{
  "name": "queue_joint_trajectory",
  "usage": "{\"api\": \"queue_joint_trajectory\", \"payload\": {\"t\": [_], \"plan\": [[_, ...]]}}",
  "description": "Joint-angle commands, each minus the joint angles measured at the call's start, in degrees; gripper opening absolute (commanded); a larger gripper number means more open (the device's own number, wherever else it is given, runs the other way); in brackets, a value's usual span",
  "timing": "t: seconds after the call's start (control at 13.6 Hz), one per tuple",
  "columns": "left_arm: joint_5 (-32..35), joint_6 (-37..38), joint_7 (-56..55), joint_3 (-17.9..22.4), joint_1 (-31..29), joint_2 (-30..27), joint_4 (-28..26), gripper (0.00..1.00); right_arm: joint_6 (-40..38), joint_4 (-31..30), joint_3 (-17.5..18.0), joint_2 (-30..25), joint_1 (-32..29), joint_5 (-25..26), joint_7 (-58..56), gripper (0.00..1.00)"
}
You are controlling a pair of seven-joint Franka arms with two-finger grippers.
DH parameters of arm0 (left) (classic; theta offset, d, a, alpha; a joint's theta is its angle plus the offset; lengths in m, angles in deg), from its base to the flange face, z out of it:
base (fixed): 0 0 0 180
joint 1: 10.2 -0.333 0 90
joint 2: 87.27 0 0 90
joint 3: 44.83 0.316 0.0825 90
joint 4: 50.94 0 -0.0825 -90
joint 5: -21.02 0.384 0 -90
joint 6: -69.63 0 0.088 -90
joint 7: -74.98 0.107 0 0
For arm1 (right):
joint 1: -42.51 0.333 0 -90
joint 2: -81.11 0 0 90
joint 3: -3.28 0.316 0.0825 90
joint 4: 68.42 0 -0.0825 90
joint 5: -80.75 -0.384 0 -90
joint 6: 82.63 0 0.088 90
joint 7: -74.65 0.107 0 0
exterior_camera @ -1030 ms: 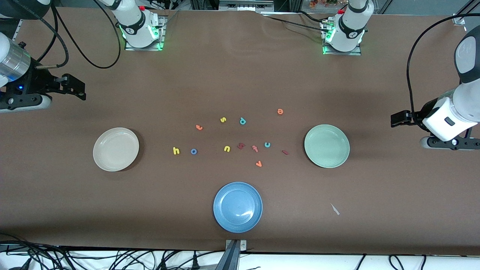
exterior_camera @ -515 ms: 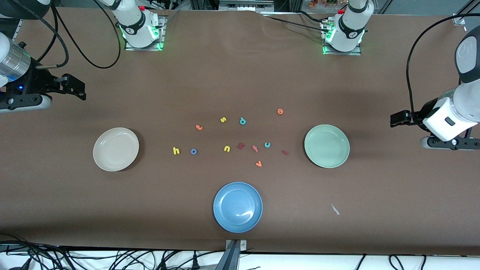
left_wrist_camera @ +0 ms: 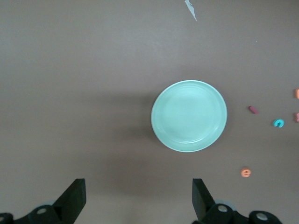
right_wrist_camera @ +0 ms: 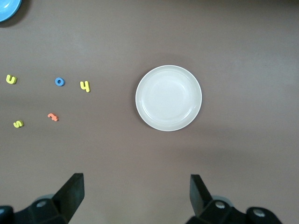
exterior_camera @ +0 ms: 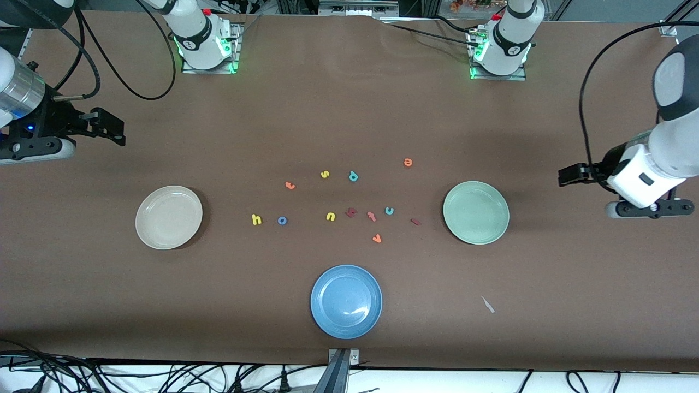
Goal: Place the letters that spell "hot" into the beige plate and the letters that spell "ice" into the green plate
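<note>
Foam letters lie scattered between the beige plate (exterior_camera: 169, 217) and green plate (exterior_camera: 476, 212). My left end effector (left_wrist_camera: 138, 201) and right end effector (right_wrist_camera: 137, 196) hover spread apart, empty

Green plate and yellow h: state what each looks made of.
Green plate: probably glazed ceramic or melamine, smooth with a soft sheen and a raised rim. Yellow h: likely foam, matte, flat, with no glint; too small to be sure.
</note>
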Motion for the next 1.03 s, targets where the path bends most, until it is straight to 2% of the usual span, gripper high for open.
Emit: {"api": "queue_joint_trajectory", "payload": {"t": [0.0,0.15,0.52,0.81,0.96], "plan": [[-2.1,-0.3,-7.8,-0.3,2.3,1.2,0.0,1.00,-0.4,0.2,0.2,0.0,-0.1,0.7,0.3,1.00],[-3.3,-2.3,-12.3,-1.6,3.1,1.4,-1.2,1.00,0.1,0.3,0.3,-0.1,0.0,-0.1,0.4,1.00],[-3.3,-14.5,-22.3,-8.9,4.0,0.8,-12.4,1.00,0.4,0.9,0.3,0.5,-0.2,-5.7,0.5,1.00],[-3.3,-23.6,-28.2,-14.6,4.0,0.8,-21.2,1.00,0.4,0.9,0.2,1.9,-0.2,-6.1,0.4,1.00],[-3.3,-30.5,-31.2,-17.3,4.1,0.9,-26.5,1.00,0.3,1.1,0.3,4.8,-0.1,-5.5,-0.4,1.00]]}}
